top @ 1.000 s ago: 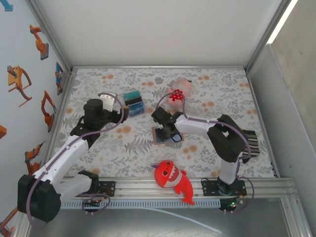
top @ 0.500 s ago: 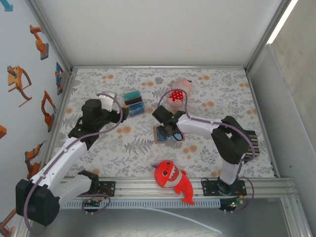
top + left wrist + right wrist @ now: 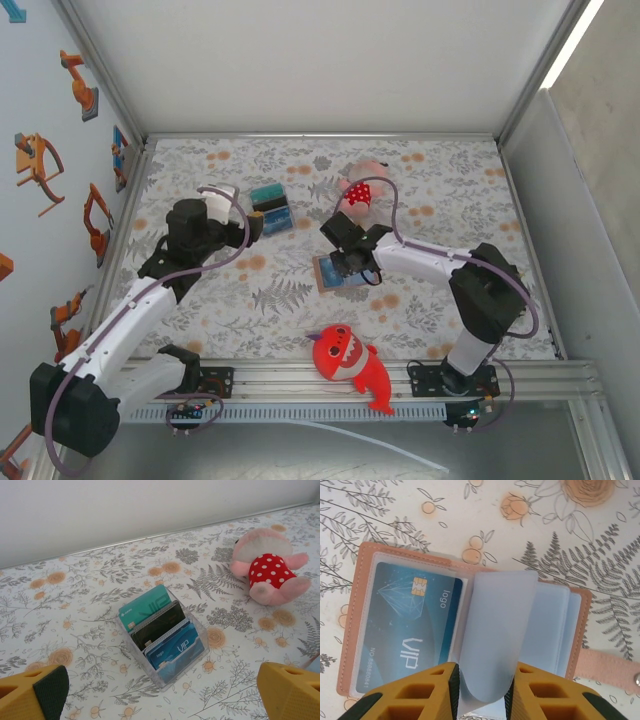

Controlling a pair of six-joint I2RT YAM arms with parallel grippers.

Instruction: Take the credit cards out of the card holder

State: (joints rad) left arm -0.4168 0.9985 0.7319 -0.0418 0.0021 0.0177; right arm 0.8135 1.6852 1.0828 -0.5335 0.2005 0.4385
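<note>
Item: tan leather-like folding card holder, open flat under the right gripper, whose jaws are clamped on a translucent plastic sleeve. A blue VIP credit card sits pocketed just beside them. Handling: probably lift the sleeve gently, without dragging the holder; the left gripper has its jaws wide apart, holding nothing.

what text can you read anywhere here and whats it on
"logo": blue card in the wallet
"VIP": same card
"NO 8888...": same card, last digits blurred
"logo": front card in the clear stand
"VIP": front card
"VIP": teal card, faint
Black card: print too small to read
</note>
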